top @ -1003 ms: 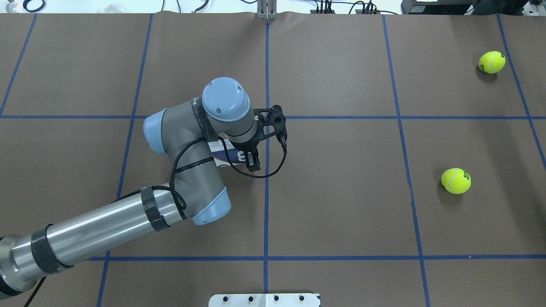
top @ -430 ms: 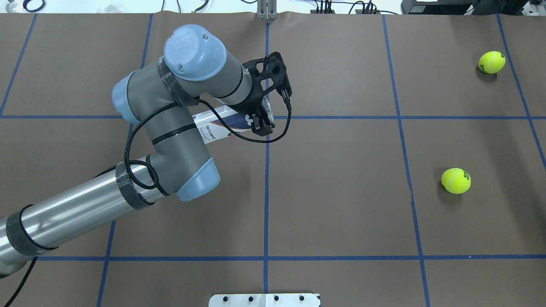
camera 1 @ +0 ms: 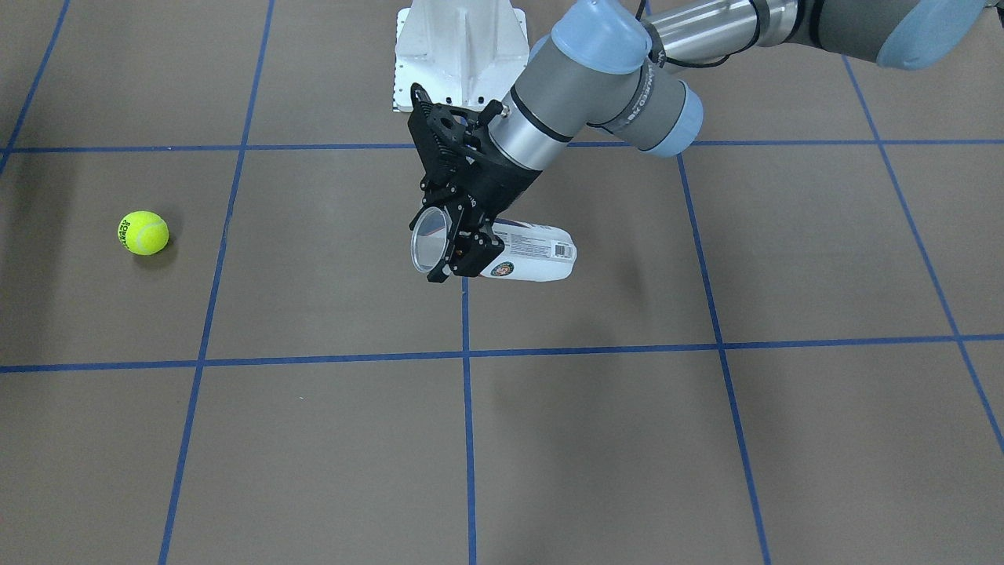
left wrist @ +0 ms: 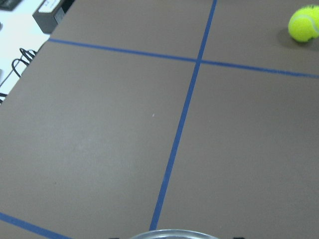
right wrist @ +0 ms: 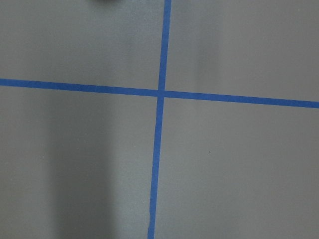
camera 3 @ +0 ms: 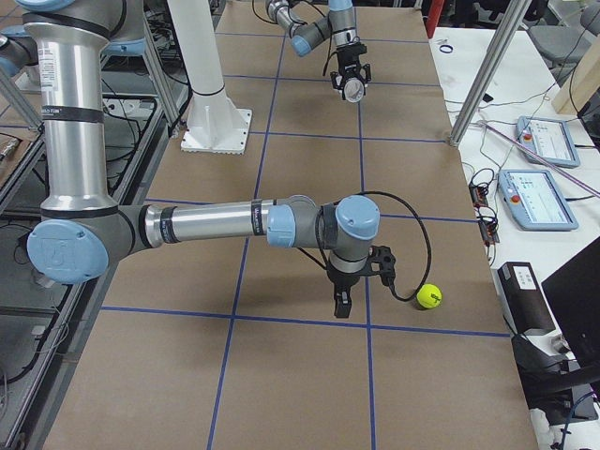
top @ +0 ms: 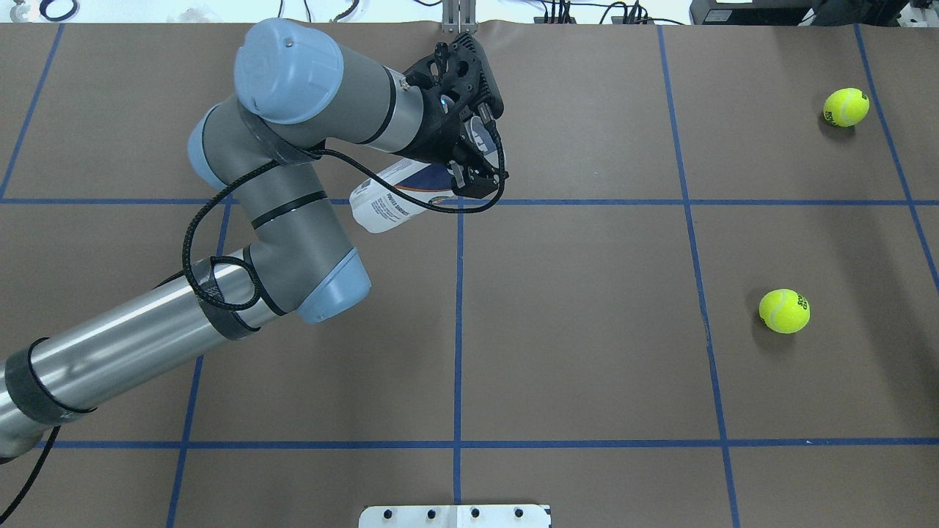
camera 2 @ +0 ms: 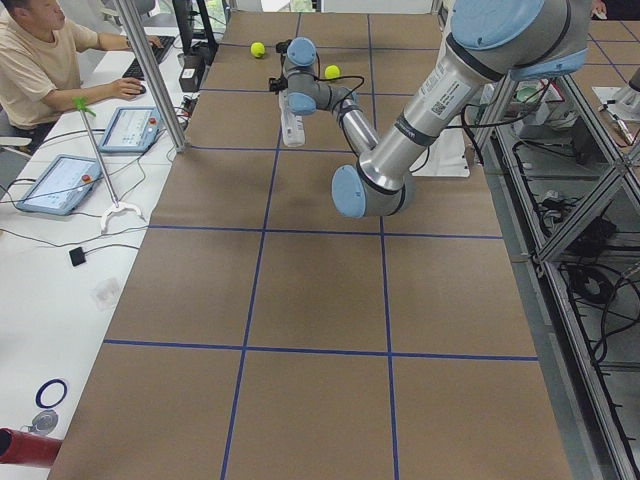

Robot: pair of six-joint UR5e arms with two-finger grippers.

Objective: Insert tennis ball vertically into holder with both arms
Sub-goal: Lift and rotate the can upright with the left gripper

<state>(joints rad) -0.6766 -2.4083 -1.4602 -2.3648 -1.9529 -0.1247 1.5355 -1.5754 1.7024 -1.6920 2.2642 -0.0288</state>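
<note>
My left gripper (top: pixel 469 176) is shut on the holder (top: pixel 387 205), a clear can with a white and navy label. It grips near the metal rim and holds the can tilted above the table. The open mouth (camera 1: pixel 430 243) points away from the robot. The rim shows at the bottom of the left wrist view (left wrist: pixel 174 233). Two tennis balls (top: pixel 784 311) (top: pixel 846 107) lie on the right half of the table. My right gripper (camera 3: pixel 342 302) shows only in the exterior right view, next to a ball (camera 3: pixel 428 296); I cannot tell if it is open.
Brown table cover with a blue tape grid (top: pixel 458 330). The white robot pedestal (camera 1: pixel 459 47) stands at the near edge. An operator (camera 2: pixel 40 60) sits at a side desk with tablets. Metal posts (camera 3: pixel 487 66) stand along the far edge.
My left arm has lifted the holder off the table and carried it away from the robot, swinging the can's closed end down and to the left. The balls have not moved.
</note>
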